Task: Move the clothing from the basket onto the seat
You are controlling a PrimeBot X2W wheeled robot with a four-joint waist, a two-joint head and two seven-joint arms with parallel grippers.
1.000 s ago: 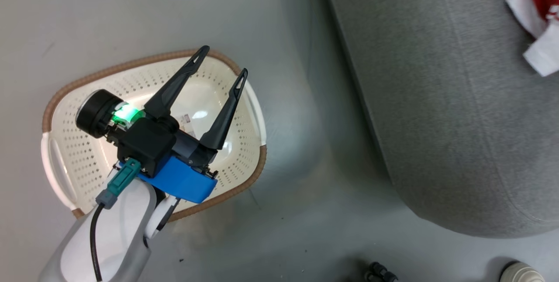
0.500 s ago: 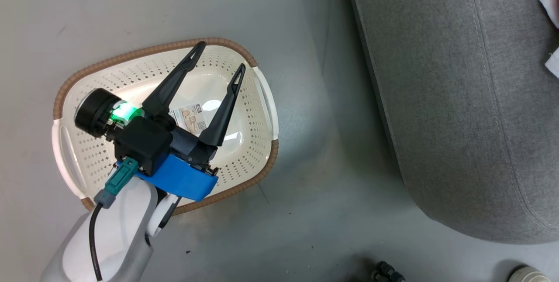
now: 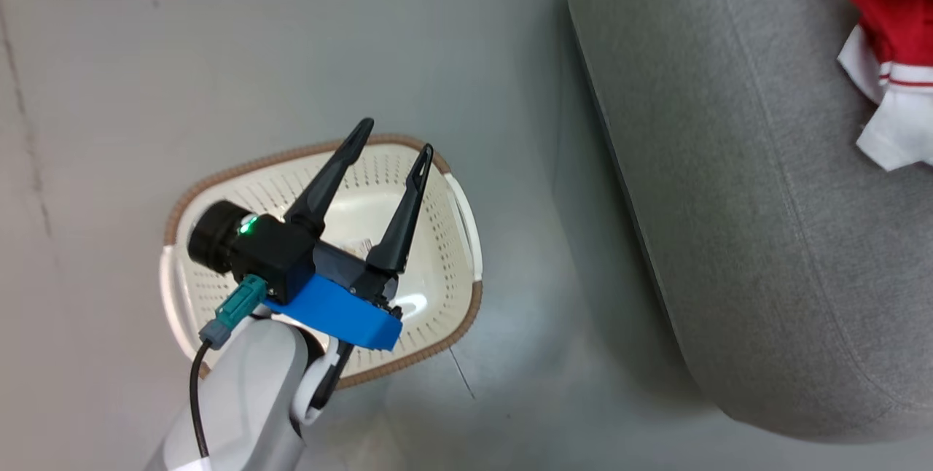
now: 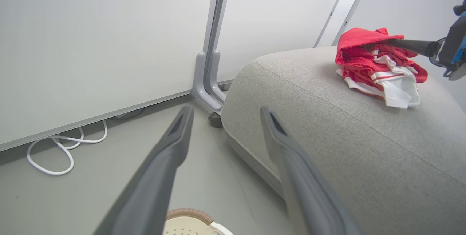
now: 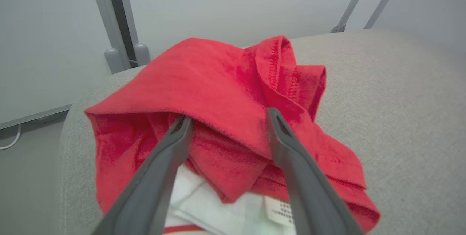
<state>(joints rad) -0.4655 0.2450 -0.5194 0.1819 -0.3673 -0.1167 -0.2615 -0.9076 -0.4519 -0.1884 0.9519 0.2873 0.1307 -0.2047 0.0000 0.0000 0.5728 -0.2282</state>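
- While our left gripper (image 3: 397, 135) hangs over the basket (image 3: 291, 157), its two dark fingers stand wide apart with nothing between them
- Under it we see the basket's perforated cream bottom, with a paper label (image 3: 362, 244) showing between the fingers and the brown rim running round
- In our left wrist view a bit of that rim peeks in at the bottom edge, below the spread fingers
- We see the basket standing on the grey floor (image 3: 364, 41), near the seat (image 3: 729, 201) but not touching it
- Farther out, the clothing (image 3: 893, 33) lies in a crumpled red and white heap on top of the seat, well apart from the basket
- Our right gripper (image 5: 228, 114) is at that heap, its fingers spread wide, with the tips at a fold of red fabric
- Beyond the basket we see a white cable (image 4: 62, 155) looping on the floor at the foot of a pale wall panel (image 4: 91, 46), beside a grey post (image 4: 213, 46)
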